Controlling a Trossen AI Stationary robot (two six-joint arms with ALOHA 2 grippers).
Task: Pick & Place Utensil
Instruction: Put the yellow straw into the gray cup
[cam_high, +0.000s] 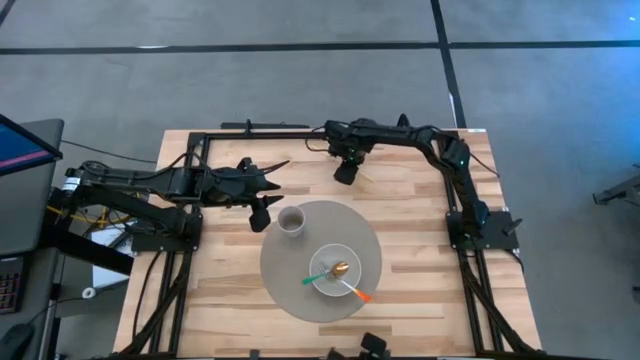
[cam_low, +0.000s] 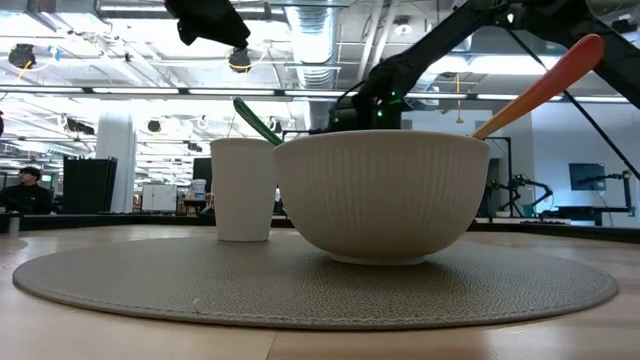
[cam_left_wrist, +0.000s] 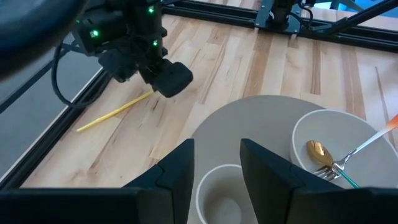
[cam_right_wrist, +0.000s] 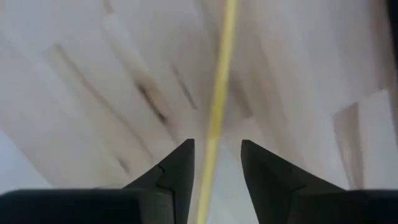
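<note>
**Yellow stick lined up between the right fingers**

While your left arm waited on the left side of the wooden table (cam_high: 420, 260), its left gripper (cam_high: 262, 214) hung just beside the white cup (cam_high: 290, 221), fingers (cam_left_wrist: 176, 174) apart and holding nothing. You could see the cup standing upright on the round grey mat (cam_high: 290, 290), near the mat's far left edge. To its right on the same mat sat the white bowl (cam_high: 328, 282), and you had two utensils resting in it: a gold spoon with its green handle (cam_high: 316, 279) pointing left over the rim, and an orange-handled fork (cam_high: 356, 292) leaning out to the right. Further right and toward the far edge of the table, your right gripper (cam_high: 345, 172) was down close to the boards, directly over the thin yellow stick (cam_right_wrist: 217, 106). That stick lay flat on the bare wood, well apart from the mat. Your right fingers (cam_right_wrist: 177, 171) stood apart with the stick running between them, not yet clamped on it.
</note>
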